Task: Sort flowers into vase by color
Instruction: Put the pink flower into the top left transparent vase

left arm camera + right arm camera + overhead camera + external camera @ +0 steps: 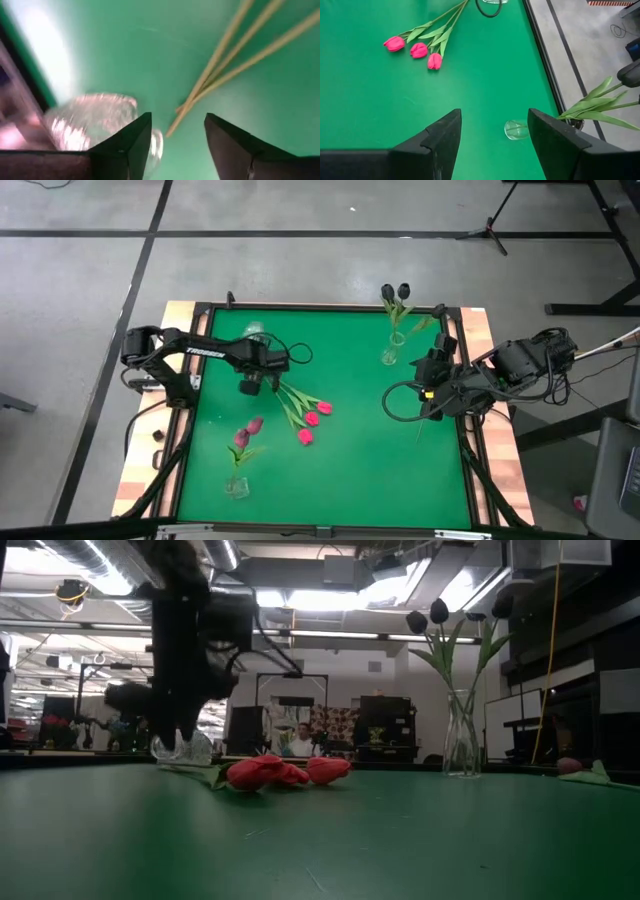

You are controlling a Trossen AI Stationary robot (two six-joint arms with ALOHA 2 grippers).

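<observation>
Three bright pink-red tulips (pixel 312 418) lie on the green table, their stems running toward the far left. My left gripper (pixel 252 387) hangs open just above the stem ends (pixel 172 131), which show between its fingers (pixel 177 120). A clear empty vase (pixel 255 332) stands just beyond it. Two maroon-pink tulips (pixel 247 435) stand in a vase (pixel 237 487) at the near left. Three near-black tulips (pixel 395 292) stand in a vase (pixel 390 352) at the far side. My right gripper (pixel 432 390) waits open, raised over the table's right part.
A raised black rim (pixel 480 430) frames the green table. The black-tulip vase (pixel 516 129) stands below my right gripper (pixel 495 117), its leaves (pixel 600 107) reaching past the table edge. The green mat in the middle and near right is bare.
</observation>
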